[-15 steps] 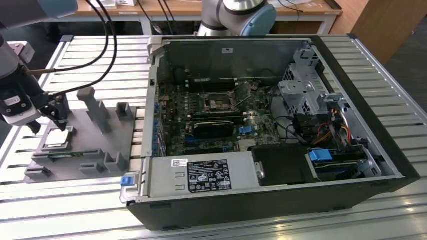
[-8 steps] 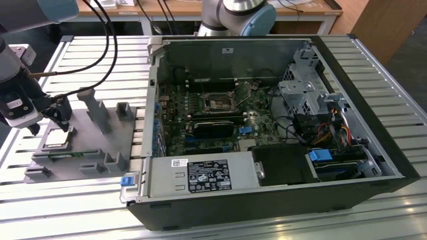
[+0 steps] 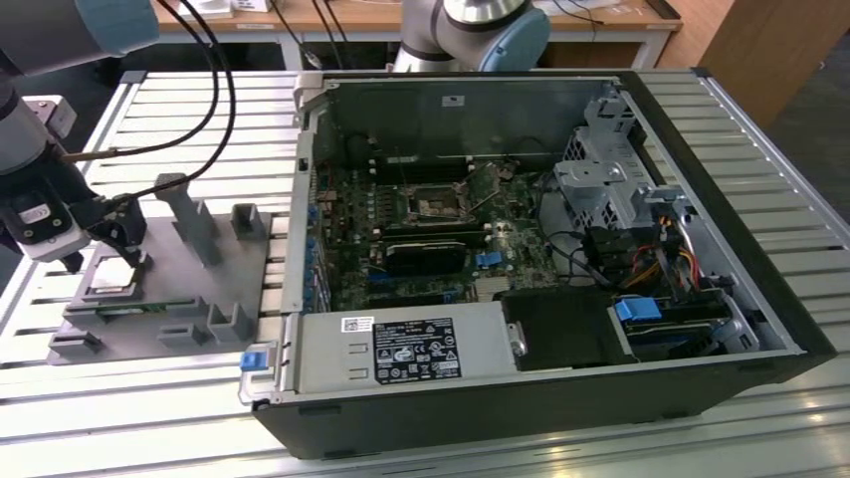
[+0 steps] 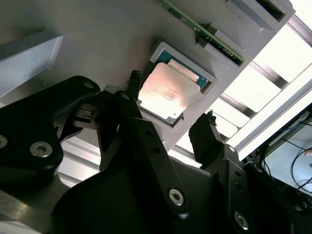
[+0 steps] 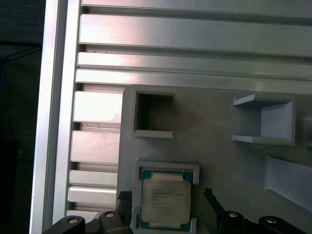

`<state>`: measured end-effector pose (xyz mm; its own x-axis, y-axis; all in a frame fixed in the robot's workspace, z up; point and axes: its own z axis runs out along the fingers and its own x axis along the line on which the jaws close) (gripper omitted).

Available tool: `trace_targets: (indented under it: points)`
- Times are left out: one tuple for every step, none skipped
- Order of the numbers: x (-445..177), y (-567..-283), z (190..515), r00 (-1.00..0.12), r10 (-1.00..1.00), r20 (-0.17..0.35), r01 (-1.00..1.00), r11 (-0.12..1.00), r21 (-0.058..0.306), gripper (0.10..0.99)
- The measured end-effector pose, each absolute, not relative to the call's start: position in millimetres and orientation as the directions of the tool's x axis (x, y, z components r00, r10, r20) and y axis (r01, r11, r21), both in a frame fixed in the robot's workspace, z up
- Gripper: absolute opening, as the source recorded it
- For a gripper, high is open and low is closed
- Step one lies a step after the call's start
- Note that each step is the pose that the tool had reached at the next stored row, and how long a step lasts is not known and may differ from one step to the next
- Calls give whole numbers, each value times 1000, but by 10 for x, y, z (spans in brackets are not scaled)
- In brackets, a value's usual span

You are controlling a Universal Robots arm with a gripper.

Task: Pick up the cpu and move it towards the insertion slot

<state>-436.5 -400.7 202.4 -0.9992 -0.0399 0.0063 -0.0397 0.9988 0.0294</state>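
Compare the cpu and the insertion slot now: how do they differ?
The cpu has a pale silvery top; the insertion slot has a dark centre in a metal frame. The cpu lies in the grey fixture outside the computer case; the slot sits on the motherboard inside it. The open gripper straddles the cpu, well away from the slot. Both are square and flat.

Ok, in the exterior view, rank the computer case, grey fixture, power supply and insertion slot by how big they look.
Largest to smallest:
1. computer case
2. grey fixture
3. power supply
4. insertion slot
The slot sits deeper inside the case, but it is plainly the smallest anyway.
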Motion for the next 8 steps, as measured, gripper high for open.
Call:
trace_targets:
  points:
    - [-4365,-4006,2011,-999,-40,6,-40,999,29,675]
    - [-4365,-4007,1999,-999,-40,6,-40,999,29,675]
    - [-4365,-4007,1989,-999,-40,6,-40,999,29,675]
    - [-4366,-4007,1978,-999,-40,6,-40,999,29,675]
    - [-4368,-4008,1967,-999,-40,6,-40,999,29,675]
    - [-4369,-4007,1956,-999,-40,6,-40,999,29,675]
    - [-4371,-4007,1946,-999,-40,6,-40,999,29,675]
    - [-4371,-4007,1937,-999,-40,6,-40,999,29,675]
